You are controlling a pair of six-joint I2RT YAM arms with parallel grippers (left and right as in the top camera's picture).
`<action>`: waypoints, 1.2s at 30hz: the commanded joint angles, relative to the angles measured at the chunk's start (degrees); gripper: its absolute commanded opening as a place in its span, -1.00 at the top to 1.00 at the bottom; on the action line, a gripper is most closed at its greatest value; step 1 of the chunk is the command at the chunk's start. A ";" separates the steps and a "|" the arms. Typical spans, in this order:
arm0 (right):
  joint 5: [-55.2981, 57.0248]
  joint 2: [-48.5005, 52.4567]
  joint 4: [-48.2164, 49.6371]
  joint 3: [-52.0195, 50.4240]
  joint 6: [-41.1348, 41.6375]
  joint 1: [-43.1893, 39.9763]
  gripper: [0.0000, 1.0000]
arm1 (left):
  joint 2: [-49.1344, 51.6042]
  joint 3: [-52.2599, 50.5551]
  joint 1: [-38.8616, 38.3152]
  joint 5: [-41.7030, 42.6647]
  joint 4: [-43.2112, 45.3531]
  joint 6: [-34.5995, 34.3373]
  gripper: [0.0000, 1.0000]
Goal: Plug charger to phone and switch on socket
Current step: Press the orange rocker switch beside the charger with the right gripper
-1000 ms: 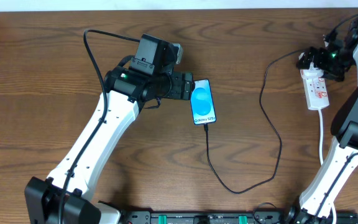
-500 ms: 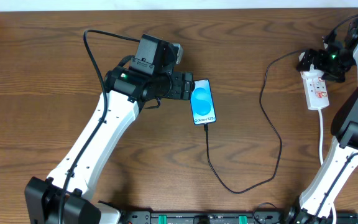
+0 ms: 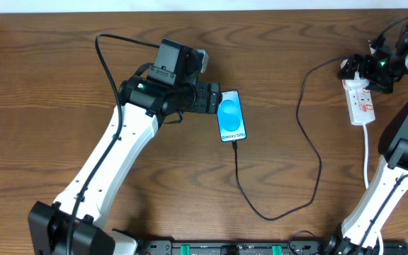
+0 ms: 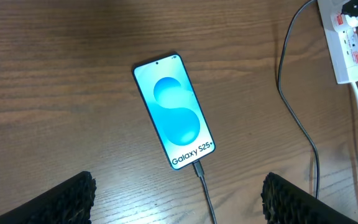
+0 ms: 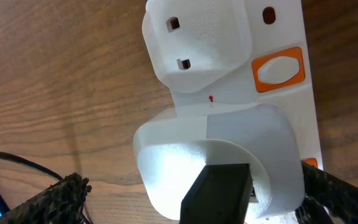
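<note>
Bright, even light falls from above on the wooden surface (image 3: 48, 71), and the arms cast only soft, faint shadows. The phone (image 3: 231, 115) screen glows strong blue without glare, its text crisp in the left wrist view. In the right wrist view the white charger (image 5: 210, 155) is partly washed out by glare, and the near fingers (image 5: 55, 199) in the bottom corners are blurred.

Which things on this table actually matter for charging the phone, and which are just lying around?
For the job: phone, charger cable, white power strip.
Just there: wooden table, black rail at its front edge.
</note>
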 commanded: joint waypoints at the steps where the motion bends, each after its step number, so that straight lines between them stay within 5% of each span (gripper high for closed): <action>1: -5.49 0.55 -1.66 0.04 0.31 1.01 -0.97 | -0.44 0.50 0.24 -0.79 0.00 1.16 -0.71; 36: 2.49 0.02 -4.87 5.49 2.01 -1.77 -0.97 | -0.44 0.50 0.24 -0.79 0.02 1.16 -0.72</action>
